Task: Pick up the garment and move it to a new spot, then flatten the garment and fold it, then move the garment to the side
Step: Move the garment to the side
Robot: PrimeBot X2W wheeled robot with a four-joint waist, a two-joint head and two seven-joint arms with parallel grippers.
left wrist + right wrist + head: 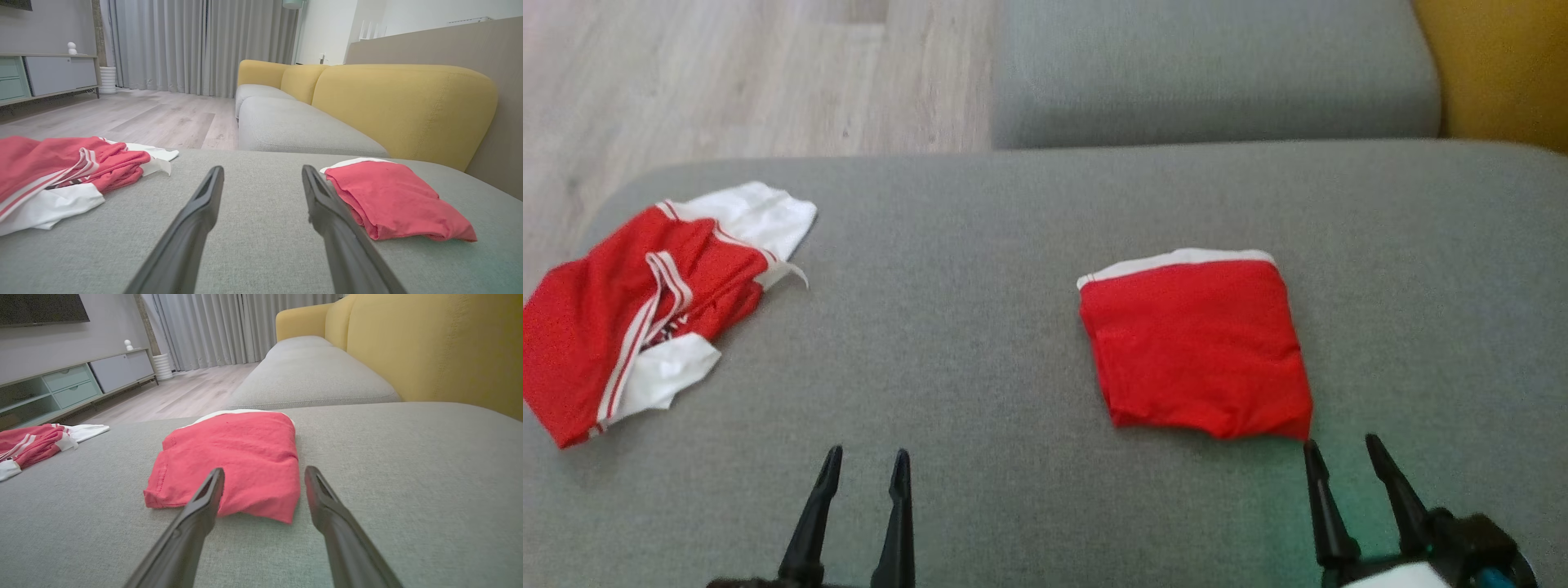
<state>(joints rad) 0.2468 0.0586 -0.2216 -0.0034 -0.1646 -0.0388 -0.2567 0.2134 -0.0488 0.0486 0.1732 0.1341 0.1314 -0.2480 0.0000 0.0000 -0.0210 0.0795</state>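
The grey sofa seat [980,343] ends on the far left at the wooden floor [727,73]. A second cushion [1217,73] lies past its far edge, and the yellow backrest [1503,65] is at the far right. There is open fabric across the middle. The folded red garment [1196,343] lies flat, right of centre, its near right corner just ahead of my right gripper [1341,443], which is spread and empty. My left gripper [867,452], also spread and empty, is well apart from it. Crumpled red and white clothes [637,302] lie by the left edge.
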